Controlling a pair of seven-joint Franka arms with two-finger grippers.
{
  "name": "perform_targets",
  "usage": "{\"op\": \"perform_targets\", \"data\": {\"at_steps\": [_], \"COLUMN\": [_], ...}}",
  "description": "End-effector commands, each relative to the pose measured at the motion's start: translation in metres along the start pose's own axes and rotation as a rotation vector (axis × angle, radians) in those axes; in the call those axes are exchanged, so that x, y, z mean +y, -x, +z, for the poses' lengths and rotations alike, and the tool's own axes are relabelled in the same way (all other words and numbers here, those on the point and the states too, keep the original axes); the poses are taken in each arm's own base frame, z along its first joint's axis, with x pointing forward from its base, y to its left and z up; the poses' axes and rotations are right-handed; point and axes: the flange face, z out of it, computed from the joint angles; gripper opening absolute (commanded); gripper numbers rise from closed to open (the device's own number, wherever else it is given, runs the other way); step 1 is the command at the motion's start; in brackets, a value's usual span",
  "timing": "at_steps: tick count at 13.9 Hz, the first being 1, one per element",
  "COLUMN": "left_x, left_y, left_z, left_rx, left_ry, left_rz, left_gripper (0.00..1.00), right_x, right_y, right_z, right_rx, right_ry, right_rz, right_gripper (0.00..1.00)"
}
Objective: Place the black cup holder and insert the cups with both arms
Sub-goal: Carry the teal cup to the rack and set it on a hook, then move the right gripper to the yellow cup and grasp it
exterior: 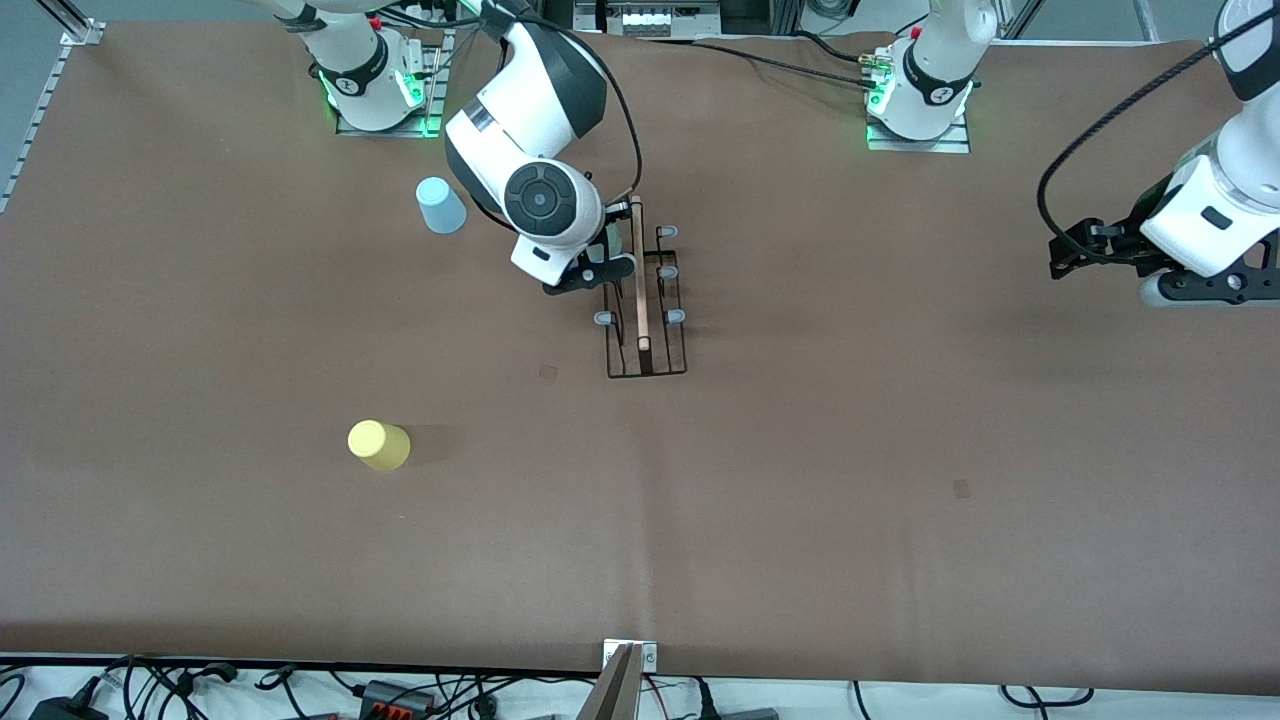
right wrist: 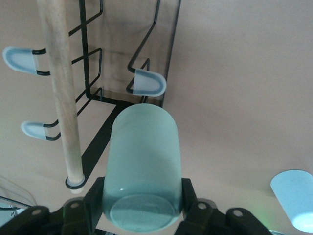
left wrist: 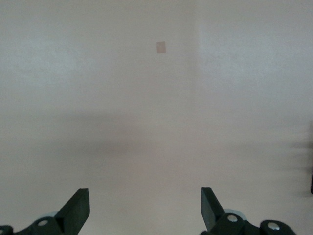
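The black cup holder (exterior: 646, 310) stands mid-table, with its wooden rod handle (right wrist: 59, 93) on top and grey-blue capped pegs (right wrist: 147, 83). My right gripper (exterior: 588, 272) is shut on the pale green cup (right wrist: 143, 161) and holds it bottom up over the holder's peg row on the right arm's side. I cannot tell whether a peg is inside the cup. The light blue cup (exterior: 440, 205) stands near the right arm's base and also shows in the right wrist view (right wrist: 295, 198). The yellow cup (exterior: 379, 445) lies nearer the front camera. My left gripper (left wrist: 145, 210) is open and empty, waiting over bare table at the left arm's end.
A small darker patch (left wrist: 161, 47) marks the brown table cover under the left gripper. Cables and a metal bracket (exterior: 630, 670) lie along the table's front edge. Both arm bases (exterior: 372, 85) stand along the top of the front view.
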Motion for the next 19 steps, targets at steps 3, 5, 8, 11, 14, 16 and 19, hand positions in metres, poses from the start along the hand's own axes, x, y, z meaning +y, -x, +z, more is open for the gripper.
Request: {"op": "perform_targets", "data": {"at_steps": [3,5,8,11,14,16,19], "left_x": [0.002,0.001,-0.001,-0.001,-0.001,-0.001,-0.001], "left_y": [-0.003,-0.002,-0.002,-0.003,-0.003,-0.003,-0.003], "left_z": [-0.008,-0.008,-0.007,-0.009,-0.008,-0.007,-0.008], "left_rx": [0.017,0.011,0.007,0.013,0.01,0.007,0.011], "left_ry": [0.028,0.028,0.027,0.028,0.028,0.028,0.028], "left_rz": [-0.053,-0.046,-0.047,-0.047,-0.047,-0.047,-0.047], "left_gripper": [1.0,1.0,1.0,1.0,1.0,1.0,1.0], "right_x": [-0.01,-0.008,-0.006,0.024,0.112,0.185,0.28], "right_y": [-0.005,-0.01,-0.012,-0.023,-0.053,-0.082,-0.123], "right_z": [0.007,0.015,0.007,-0.044,-0.093,-0.102,-0.105], "right_rx": [0.014,0.005,0.013,0.068,0.148,0.224,0.365], "right_ry": [-0.001,0.001,-0.007,-0.043,-0.014,0.029,0.016], "right_rz": [0.002,0.012,0.07,0.128,0.282,0.389,0.488], "right_gripper": [0.25,0.65,1.0,1.0,1.0,1.0,1.0]}}
